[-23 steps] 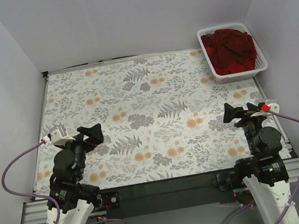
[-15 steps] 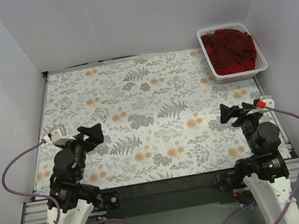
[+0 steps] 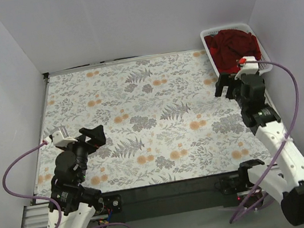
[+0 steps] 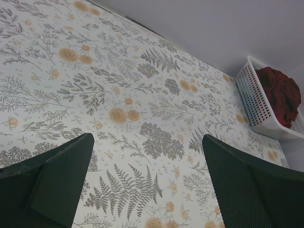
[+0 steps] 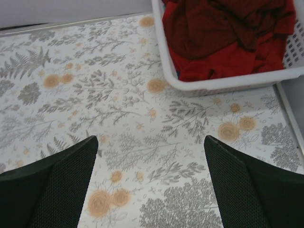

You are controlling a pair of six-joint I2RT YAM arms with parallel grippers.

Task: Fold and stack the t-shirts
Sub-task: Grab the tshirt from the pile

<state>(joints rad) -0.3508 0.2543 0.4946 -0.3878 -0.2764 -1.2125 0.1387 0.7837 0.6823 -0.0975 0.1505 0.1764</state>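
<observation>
The right end effector [image 3: 226,87] hovers over the far right part of the tabletop [image 3: 136,87], its fingers spread wide with nothing between them. Just ahead of it and slightly to its right stands the basket [image 5: 223,84]; in the right wrist view the near rim lies a little beyond the fingertips. The maroon shirt [image 5: 213,23] lies crumpled on top inside the basket. The red shirt [image 5: 232,59] shows beneath it along the near wall. The left end effector [image 3: 93,139] sits over the near left part of the tabletop, also wide open and empty. From there the basket is far ahead and well off to the right. A floral cloth [image 3: 161,135] lies under both end effectors.
</observation>
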